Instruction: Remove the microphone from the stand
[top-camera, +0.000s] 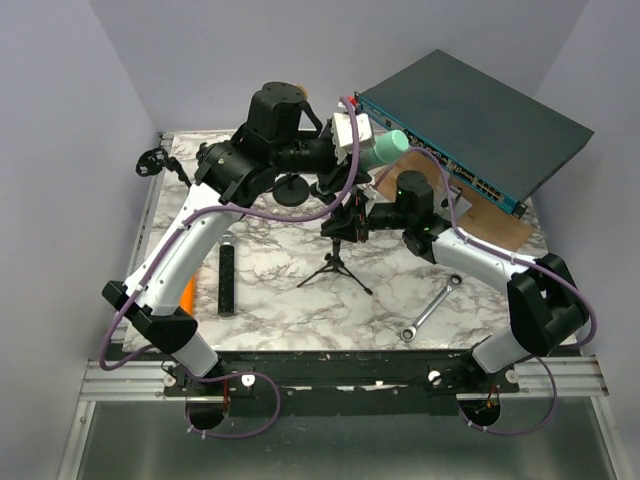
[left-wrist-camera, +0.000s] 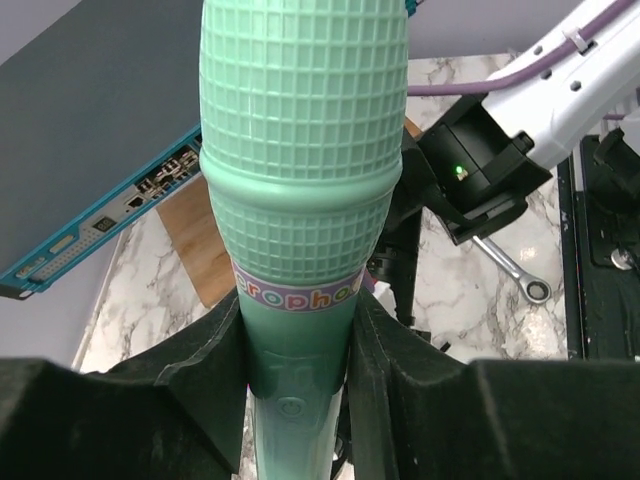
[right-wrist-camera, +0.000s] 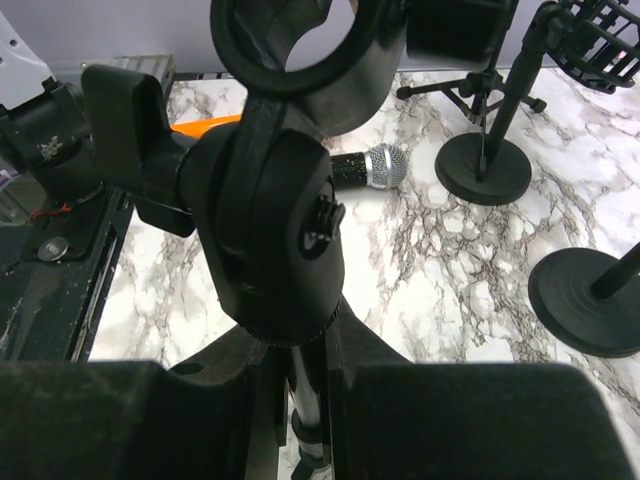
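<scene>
The mint-green toy microphone (top-camera: 386, 148) (left-wrist-camera: 300, 200) juts up and to the right above the middle of the table. My left gripper (top-camera: 358, 146) (left-wrist-camera: 298, 325) is shut on its handle, with a black finger (left-wrist-camera: 205, 370) pressed against each side below the lettered band. Beneath it stands the black tripod stand (top-camera: 338, 262). The stand's clip head (right-wrist-camera: 275, 220) fills the right wrist view, and pale background shows through its ring (right-wrist-camera: 300, 45). My right gripper (top-camera: 366, 218) (right-wrist-camera: 312, 375) is shut on the stand's thin post under the head. I cannot tell whether the microphone touches the clip.
A dark network switch (top-camera: 480, 120) leans at the back right over a wooden board (top-camera: 492, 216). A wrench (top-camera: 430, 308) lies front right. A black microphone (top-camera: 227, 275) (right-wrist-camera: 372, 165) and an orange item (top-camera: 188, 293) lie on the left. Round-based stands (top-camera: 292, 190) (right-wrist-camera: 483, 165) are behind.
</scene>
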